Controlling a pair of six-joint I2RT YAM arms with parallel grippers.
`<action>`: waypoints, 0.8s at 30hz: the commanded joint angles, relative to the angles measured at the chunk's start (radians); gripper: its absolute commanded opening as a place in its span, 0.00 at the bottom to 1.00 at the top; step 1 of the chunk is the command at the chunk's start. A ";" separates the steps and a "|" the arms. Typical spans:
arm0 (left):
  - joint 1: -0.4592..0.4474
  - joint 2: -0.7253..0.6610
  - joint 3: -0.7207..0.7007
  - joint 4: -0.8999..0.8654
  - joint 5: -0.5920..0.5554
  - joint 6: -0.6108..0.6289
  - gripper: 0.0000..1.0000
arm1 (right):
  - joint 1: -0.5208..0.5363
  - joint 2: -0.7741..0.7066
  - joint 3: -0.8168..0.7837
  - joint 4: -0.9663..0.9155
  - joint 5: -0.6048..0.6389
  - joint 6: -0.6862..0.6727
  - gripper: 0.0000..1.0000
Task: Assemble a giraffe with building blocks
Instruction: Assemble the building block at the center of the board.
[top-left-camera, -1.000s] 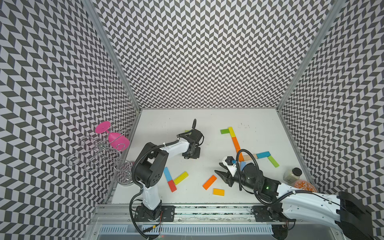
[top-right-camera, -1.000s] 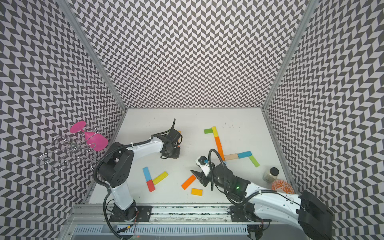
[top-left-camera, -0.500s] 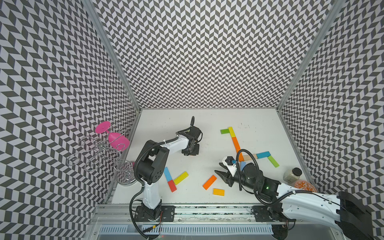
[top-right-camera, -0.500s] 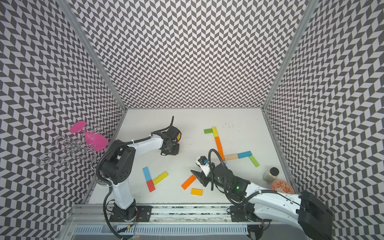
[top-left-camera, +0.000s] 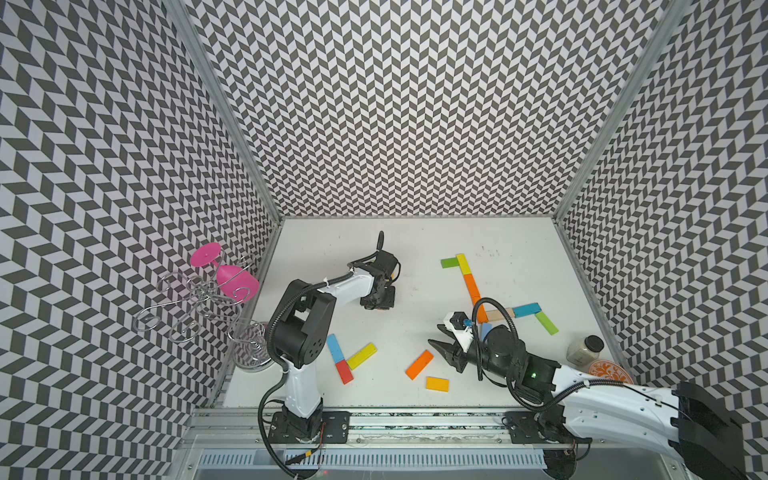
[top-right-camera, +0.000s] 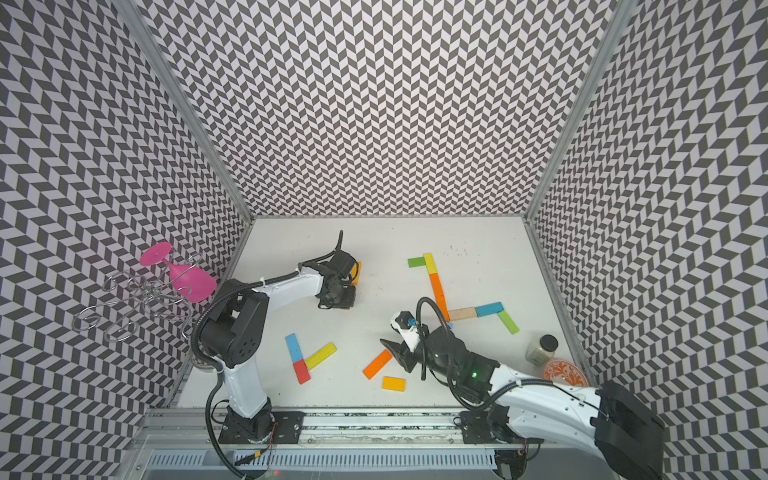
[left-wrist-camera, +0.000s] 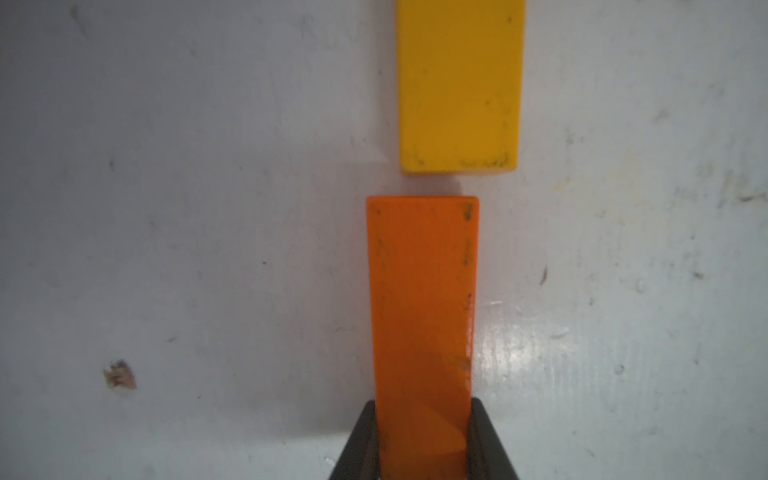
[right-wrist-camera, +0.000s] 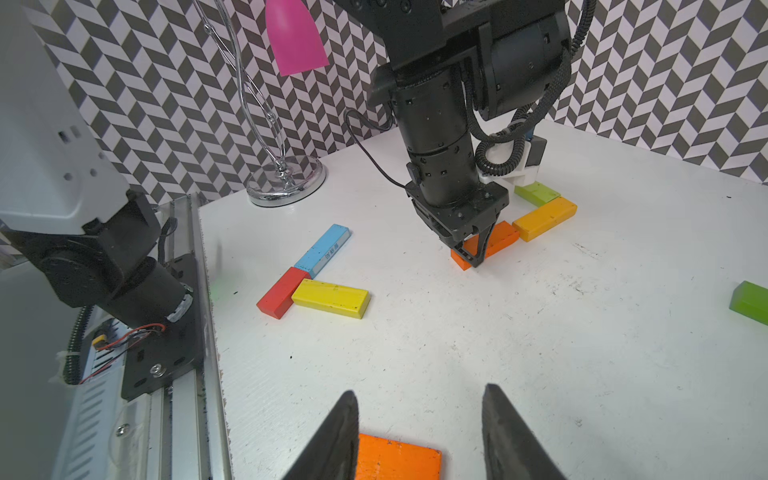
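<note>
My left gripper (left-wrist-camera: 423, 419) is shut on one end of an orange block (left-wrist-camera: 422, 299) that lies flat on the table. A yellow-orange block (left-wrist-camera: 459, 83) lies just past its far end. The right wrist view shows this left gripper (right-wrist-camera: 473, 257) on the orange block (right-wrist-camera: 496, 241), with the yellow-orange block (right-wrist-camera: 544, 218) and a green block (right-wrist-camera: 536, 193) behind. My right gripper (right-wrist-camera: 417, 392) is open above the end of another orange block (right-wrist-camera: 399, 457), also seen in both top views (top-left-camera: 419, 364) (top-right-camera: 377, 364). A flat giraffe figure (top-left-camera: 472, 284) of coloured blocks lies at the right.
Blue (top-left-camera: 336, 347), red (top-left-camera: 344, 371) and yellow (top-left-camera: 362, 356) blocks lie touching near the left arm's base. A yellow-orange block (top-left-camera: 437, 383) lies by the front edge. A jar (top-left-camera: 584, 350) and a plate (top-left-camera: 609, 372) stand at the right, and a wire rack with a pink glass (top-left-camera: 232, 280) at the left.
The left wrist has shifted slightly toward the back left with its gripper still down on the block. The right arm has not moved.
</note>
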 joint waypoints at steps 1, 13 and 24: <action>0.004 -0.002 0.013 -0.007 0.029 0.007 0.21 | 0.005 -0.009 -0.001 0.064 -0.002 -0.014 0.47; 0.004 0.008 0.039 -0.026 0.034 0.008 0.46 | 0.005 -0.036 -0.035 0.084 0.026 -0.002 0.47; 0.004 0.028 0.061 -0.031 0.032 0.013 0.31 | 0.005 -0.047 -0.046 0.089 0.033 0.002 0.47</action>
